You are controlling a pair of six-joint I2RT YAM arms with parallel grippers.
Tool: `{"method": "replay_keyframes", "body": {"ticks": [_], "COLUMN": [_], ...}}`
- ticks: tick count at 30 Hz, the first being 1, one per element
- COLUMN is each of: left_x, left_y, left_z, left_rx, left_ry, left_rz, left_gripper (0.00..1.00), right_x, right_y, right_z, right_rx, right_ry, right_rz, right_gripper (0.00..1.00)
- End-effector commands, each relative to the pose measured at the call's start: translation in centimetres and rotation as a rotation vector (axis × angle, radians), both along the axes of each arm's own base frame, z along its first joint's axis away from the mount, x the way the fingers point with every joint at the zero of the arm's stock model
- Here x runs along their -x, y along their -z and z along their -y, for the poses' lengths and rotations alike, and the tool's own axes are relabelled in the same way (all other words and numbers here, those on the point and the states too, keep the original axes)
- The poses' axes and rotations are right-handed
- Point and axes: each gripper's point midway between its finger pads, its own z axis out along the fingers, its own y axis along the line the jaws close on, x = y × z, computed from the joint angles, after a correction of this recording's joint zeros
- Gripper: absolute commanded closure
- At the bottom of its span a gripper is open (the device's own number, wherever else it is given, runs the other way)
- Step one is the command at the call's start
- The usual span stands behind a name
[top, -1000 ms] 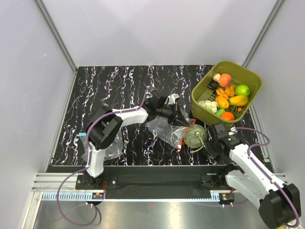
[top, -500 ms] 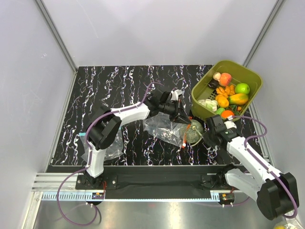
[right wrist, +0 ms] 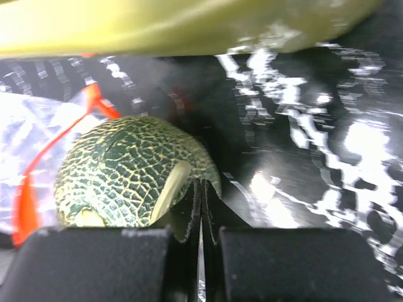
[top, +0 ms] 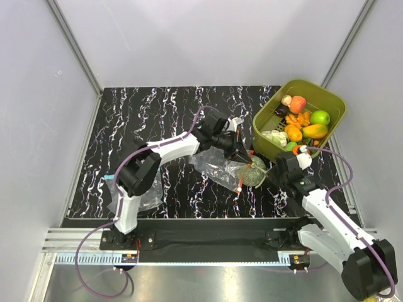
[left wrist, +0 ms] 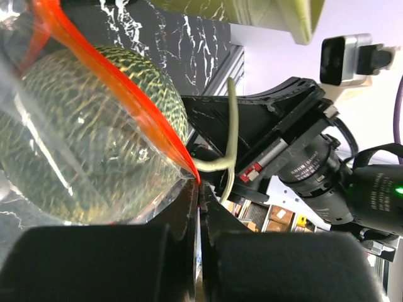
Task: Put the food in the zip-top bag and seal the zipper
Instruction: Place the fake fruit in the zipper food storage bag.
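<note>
Since a second ago the right gripper (top: 272, 172) has moved up and away, and the melon (top: 254, 175) now sits deeper in the bag's mouth. From above, the bag (top: 216, 165) lies mid-table with its mouth to the right. The zipper (top: 241, 183) curves round the melon's near-left side. The left gripper (top: 243, 155) holds the mouth's far edge, just near of the tub (top: 264, 146). That tub stands at the far right with other toy fruit (top: 302, 126) inside. A second bag (top: 143, 196) lies beside the left arm's base. The table (top: 145, 119) is black with white veins, and pale walls (top: 189, 38) stand around it.

Left wrist: the fingers (left wrist: 126, 264) are pressed together, pinching the bag's rim where the zipper (left wrist: 119, 85) ends. The melon (left wrist: 69, 145) shows through the plastic, its stem (left wrist: 230, 126) sticking out toward the right gripper.

Right wrist: the fingers (right wrist: 101, 264) are closed, tips against the melon (right wrist: 119, 173) beside its stem (right wrist: 169, 192). Whether they nip the stem I cannot tell. The tub wall (right wrist: 157, 25) is above and the zipper (right wrist: 25, 201) at left.
</note>
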Motion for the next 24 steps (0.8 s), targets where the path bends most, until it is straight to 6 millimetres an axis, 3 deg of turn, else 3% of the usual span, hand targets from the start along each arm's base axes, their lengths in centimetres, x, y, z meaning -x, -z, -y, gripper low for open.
{"method": "replay_keyframes", "body": {"ticks": [1, 7, 12, 20, 24], "left_x": [-0.3, -0.2, 0.2, 0.1, 0.2], "left_y": [-0.6, 0.4, 1.6, 0.5, 0.5], "left_z": [0.6, 0.7, 0.3, 0.6, 0.6], "left_rx": [0.022, 0.005, -0.010, 0.021, 0.064], "left_ry": [0.013, 0.016, 0.022, 0.043, 0.061], "left_rz": [0.044, 0.039, 0.030, 0.050, 0.050], "left_gripper": [1.00, 1.00, 1.00, 1.00, 0.98], "right_x": [-2.6, -4.1, -4.8, -3.4, -3.6], "right_y": [-2.0, -1.9, -2.0, -1.4, -1.3], "right_z": [-2.8, -5.8, -7.1, -6.8, -7.6], "right_rx": [-0.097, -0.224, -0.273, -0.281, -0.310], "right_ry": [-0.089, -0.163, -0.202, -0.201, -0.229], "right_rz": [0.133, 0.195, 0.217, 0.187, 0.188], "right_gripper": [1.00, 1.00, 1.00, 1.00, 1.00]}}
